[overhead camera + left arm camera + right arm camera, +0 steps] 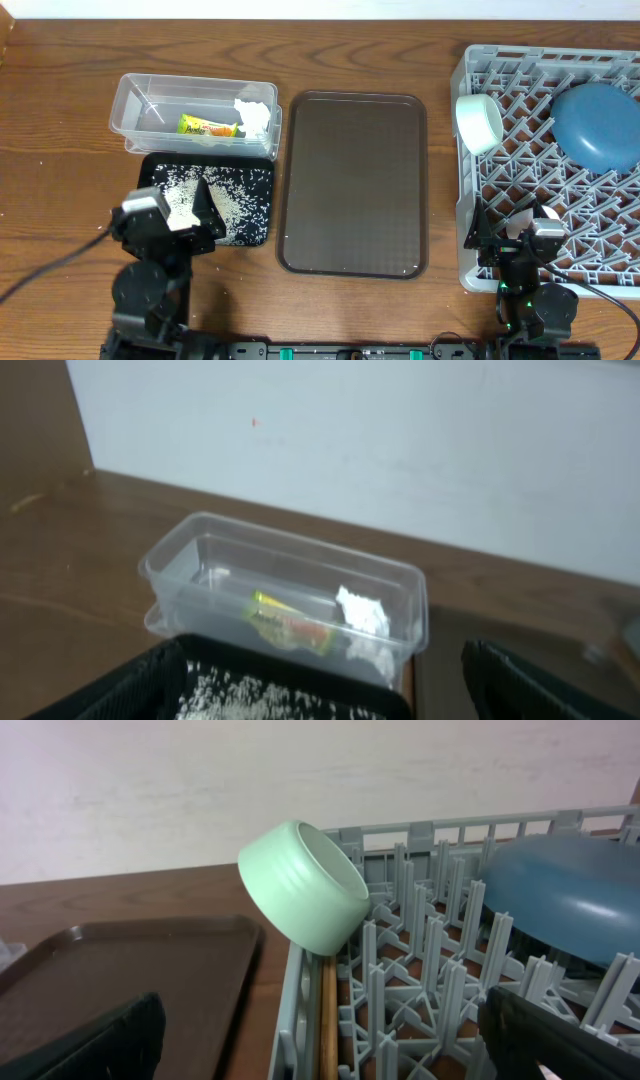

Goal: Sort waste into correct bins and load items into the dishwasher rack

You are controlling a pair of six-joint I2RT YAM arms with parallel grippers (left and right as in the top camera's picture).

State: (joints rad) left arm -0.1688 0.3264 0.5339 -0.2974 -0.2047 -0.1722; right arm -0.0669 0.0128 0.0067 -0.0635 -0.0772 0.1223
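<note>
Your right wrist view shows a chopstick (328, 1020) inside the rack (420, 970) below the green bowl (305, 885); the overhead view doesn't. Your left pincer (320, 690) and right pincer (325, 1040) both gape, empty.

Overhead looks down; low wrist views share its tub (150, 108) and rack (560, 205).
</note>
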